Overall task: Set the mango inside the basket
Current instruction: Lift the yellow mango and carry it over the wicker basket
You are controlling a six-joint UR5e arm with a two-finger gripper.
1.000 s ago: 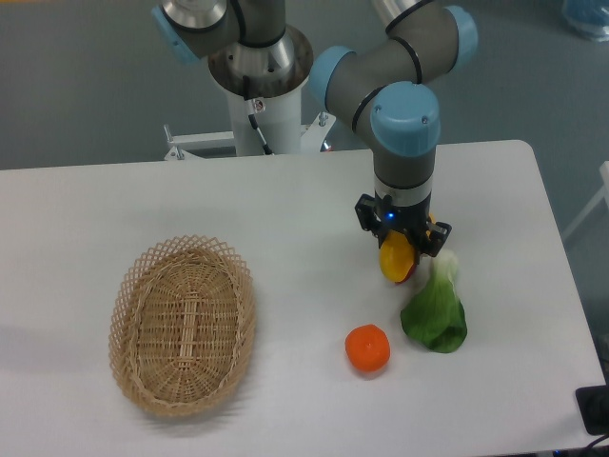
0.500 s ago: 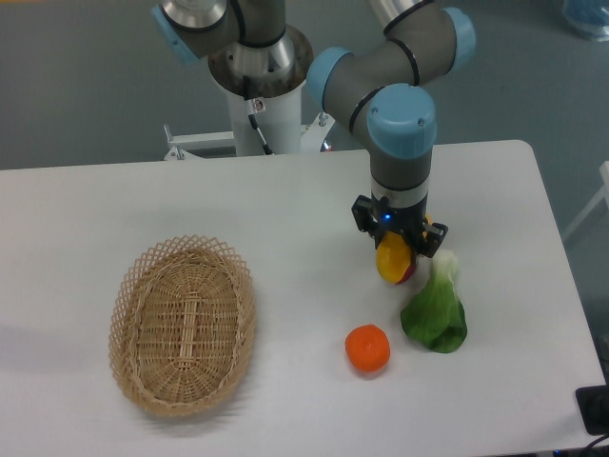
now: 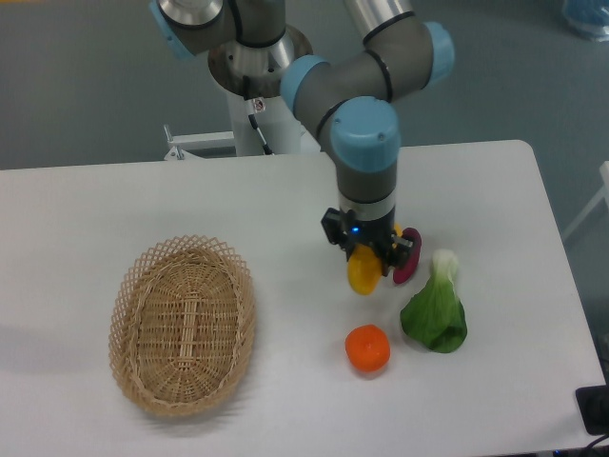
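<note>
Gripper: your gripper (image 3: 367, 261) points down over the desk (image 3: 285, 200), its jaws closed around the mango (image 3: 363, 271).
Mango: you see its yellow-orange lower end sticking out below the gripper, clear of the desk surface.
Basket: the oval wicker basket (image 3: 183, 324) lies well apart from your gripper, off to the picture's left and lower in the picture, with nothing showing inside it.
Purple vegetable: a small dark purple-red piece (image 3: 406, 257) sits just beside the gripper, on the picture's right.
Leafy green: the green vegetable (image 3: 436, 310) lies near, lower right of the gripper.
Orange fruit: the round orange fruit (image 3: 367, 348) rests on the desk below the gripper in the picture.
</note>
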